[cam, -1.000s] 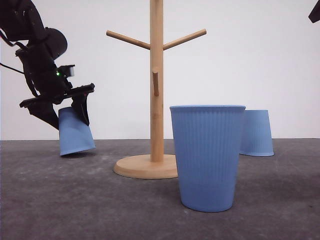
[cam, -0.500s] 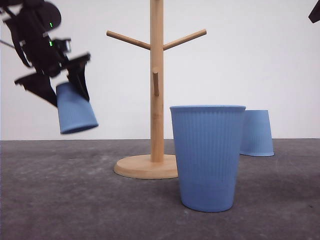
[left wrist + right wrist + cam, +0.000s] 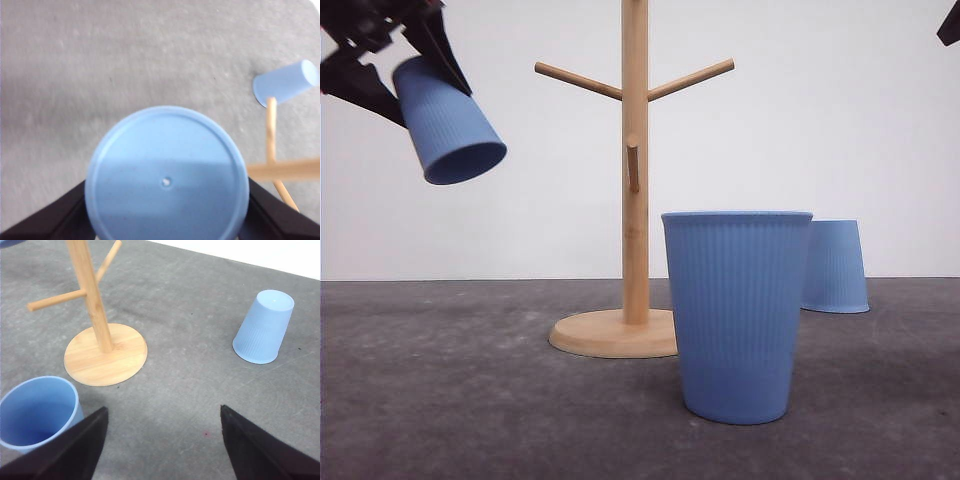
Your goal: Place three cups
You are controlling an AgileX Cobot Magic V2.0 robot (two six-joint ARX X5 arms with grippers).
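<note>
One cup (image 3: pixel 448 122), upper left of frame, clamped in left pincer (image 3: pixel 382 48); looks light, thin-walled, crushable: hold sidewalls gently. Right pincer (image 3: pixel 162 440) apart.

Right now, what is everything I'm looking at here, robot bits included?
Cups: three, light blue, ribbed. One upright near the camera; one upside down on the table behind it to the right; one held tilted in the air at upper left.
Mug tree: one, pale wood, with pegs and a round base, standing mid-table.
Table: one, dark grey.
Left end effector: one, black, shut on the raised cup.
Right end effector: one, black, fingers apart, holding nothing, above the table.
</note>
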